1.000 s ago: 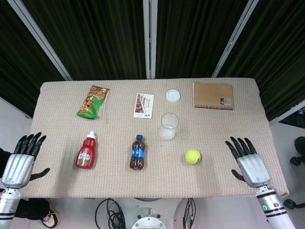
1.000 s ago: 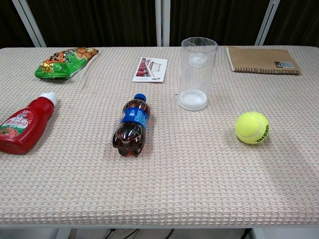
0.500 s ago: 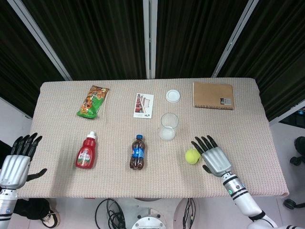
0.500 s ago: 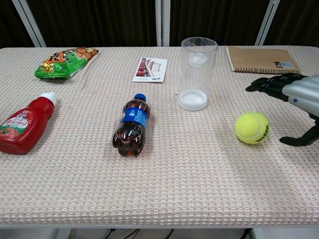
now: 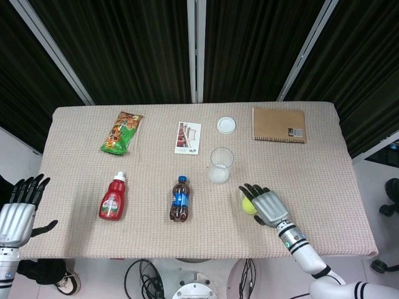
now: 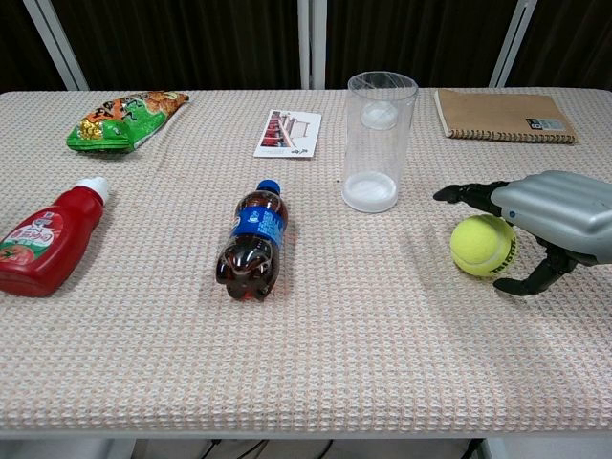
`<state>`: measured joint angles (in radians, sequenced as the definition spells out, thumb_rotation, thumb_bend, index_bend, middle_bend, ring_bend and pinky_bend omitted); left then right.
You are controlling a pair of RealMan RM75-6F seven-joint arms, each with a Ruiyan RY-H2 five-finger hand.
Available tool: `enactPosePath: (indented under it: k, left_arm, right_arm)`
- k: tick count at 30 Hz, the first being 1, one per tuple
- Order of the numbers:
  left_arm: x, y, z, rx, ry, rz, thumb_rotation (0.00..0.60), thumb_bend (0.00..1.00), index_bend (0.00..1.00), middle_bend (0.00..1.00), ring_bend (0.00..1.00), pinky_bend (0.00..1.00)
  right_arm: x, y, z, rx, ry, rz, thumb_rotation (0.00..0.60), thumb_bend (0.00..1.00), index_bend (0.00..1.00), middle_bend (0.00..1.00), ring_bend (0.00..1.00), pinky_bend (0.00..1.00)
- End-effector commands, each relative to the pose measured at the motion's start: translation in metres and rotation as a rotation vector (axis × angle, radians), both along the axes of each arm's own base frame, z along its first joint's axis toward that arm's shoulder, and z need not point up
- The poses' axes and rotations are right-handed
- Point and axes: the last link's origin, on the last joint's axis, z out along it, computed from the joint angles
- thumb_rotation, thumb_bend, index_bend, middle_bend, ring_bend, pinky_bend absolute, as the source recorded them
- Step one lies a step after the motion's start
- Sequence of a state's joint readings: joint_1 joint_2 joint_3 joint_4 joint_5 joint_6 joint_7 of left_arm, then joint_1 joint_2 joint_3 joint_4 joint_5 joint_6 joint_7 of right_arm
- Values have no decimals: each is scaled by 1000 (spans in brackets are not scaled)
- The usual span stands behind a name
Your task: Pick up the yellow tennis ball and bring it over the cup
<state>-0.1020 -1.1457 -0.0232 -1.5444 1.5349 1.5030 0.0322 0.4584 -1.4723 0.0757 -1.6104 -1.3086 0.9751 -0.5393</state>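
Observation:
The yellow tennis ball (image 6: 481,245) (image 5: 249,205) lies on the table right of centre. My right hand (image 6: 547,210) (image 5: 266,205) hovers over it from the right, fingers spread above the ball and thumb low on its near side, not closed on it. The clear plastic cup (image 6: 381,141) (image 5: 221,164) stands upright just beyond and left of the ball. My left hand (image 5: 17,209) hangs off the table's left edge with fingers apart, holding nothing; the chest view does not show it.
A cola bottle (image 6: 253,242) lies left of the ball, a ketchup bottle (image 6: 47,238) further left. A snack bag (image 6: 124,119), a card (image 6: 288,132), a white lid (image 5: 226,125) and a brown notebook (image 6: 504,116) sit along the far side.
My right hand has moved left from the table's right edge until it arches over the ball. The left hand has drifted slightly left. The ball has stayed put.

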Motion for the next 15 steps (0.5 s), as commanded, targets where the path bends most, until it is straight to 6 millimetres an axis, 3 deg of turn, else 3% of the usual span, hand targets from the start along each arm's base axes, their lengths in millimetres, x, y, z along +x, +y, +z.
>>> enactPosePath:
  k: [1, 3, 6, 10, 15]
  left_arm:
    - [0, 0, 0, 1, -4, -1, 600, 30, 32, 0, 0, 0]
    - [-1, -2, -1, -3, -10, 1, 600, 30, 36, 0, 0, 0]
    - [-3, -3, 0, -3, -11, 7, 600, 30, 36, 0, 0, 0]
    - [-3, -4, 0, -5, -21, 11, 600, 30, 39, 0, 0, 0]
    - [-1, -3, 1, -13, -24, 14, 600, 30, 39, 0, 0, 0]
  right_arm:
    - [-1, 0, -2, -14, -8, 5, 600, 291, 364, 352, 399, 576]
    - [-4, 0, 0, -29, -10, 6, 600, 339, 520, 450, 483, 660]
    - [-7, -2, 9, -65, -19, 9, 600, 367, 603, 508, 525, 702]
    - [-1, -7, 35, -142, -77, 23, 600, 380, 616, 511, 526, 707]
    - [26, -21, 75, -256, -174, 97, 600, 382, 607, 499, 520, 707]
